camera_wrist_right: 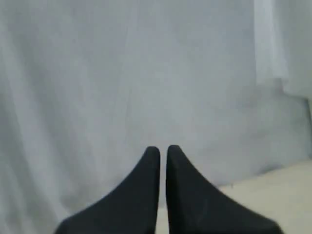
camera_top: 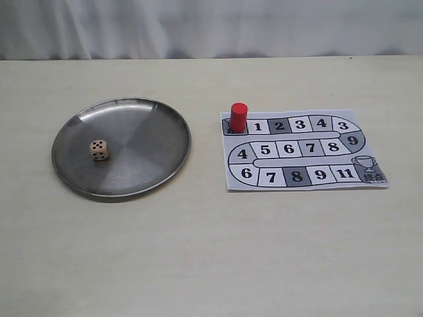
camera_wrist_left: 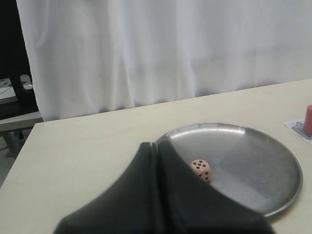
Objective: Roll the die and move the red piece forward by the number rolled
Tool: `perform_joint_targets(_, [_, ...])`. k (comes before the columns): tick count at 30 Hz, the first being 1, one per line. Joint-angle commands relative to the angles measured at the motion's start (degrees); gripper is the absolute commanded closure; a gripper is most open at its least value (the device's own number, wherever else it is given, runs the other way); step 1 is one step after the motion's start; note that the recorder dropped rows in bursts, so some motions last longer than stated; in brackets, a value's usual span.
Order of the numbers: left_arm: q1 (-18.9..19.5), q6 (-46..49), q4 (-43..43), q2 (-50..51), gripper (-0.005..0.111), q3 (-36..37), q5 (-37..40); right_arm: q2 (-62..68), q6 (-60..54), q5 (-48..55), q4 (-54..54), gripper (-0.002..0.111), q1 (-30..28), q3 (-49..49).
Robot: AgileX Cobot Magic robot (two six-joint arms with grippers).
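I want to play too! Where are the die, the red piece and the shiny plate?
die (camera_top: pixel 99 150): exterior view, middle of the cube.
red piece (camera_top: pixel 238 119): exterior view, middle of its side.
shiny plate (camera_top: pixel 153 145): exterior view, bare metal right of the die.

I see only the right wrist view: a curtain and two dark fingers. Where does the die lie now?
Observer: The die rests inside a round metal plate, on the left of the table.
Operator: And the red piece?
Observer: The red piece stands upright on the board, on the corner square just left of square 1.
Operator: Is the left gripper holding anything?
Observer: No. The left gripper is shut and empty, and in its wrist view the die shows just past its tips.
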Motion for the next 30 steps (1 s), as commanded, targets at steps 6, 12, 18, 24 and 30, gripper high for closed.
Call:
perform_joint_targets(6, [-0.5, -0.1, -0.1, -0.1, 0.107, 0.1, -0.5, 16.8, 17.1, 3.0, -24.5, 0.104, 0.1, -4.1])
perform_joint_targets(12, [-0.5, -0.1, -0.1, -0.1, 0.107, 0.1, -0.5, 43.3, 19.7, 6.4, -26.9, 0.104, 2.5, -11.5])
perform_joint_targets(18, [-0.5, -0.1, -0.1, -0.1, 0.107, 0.1, -0.5, 68.1, 19.7, 6.4, -27.0, 0.104, 19.4, -21.5])
perform_joint_targets(24, [-0.5, -0.1, -0.1, -0.1, 0.107, 0.1, -0.5, 87.8, 19.7, 9.6, -27.0, 0.101, 34.8, -41.0])
perform_joint_targets(30, [-0.5, -0.1, -0.1, -0.1, 0.107, 0.1, -0.5, 104.3, 19.7, 23.9, -27.0, 0.062, 43.0, -66.6])
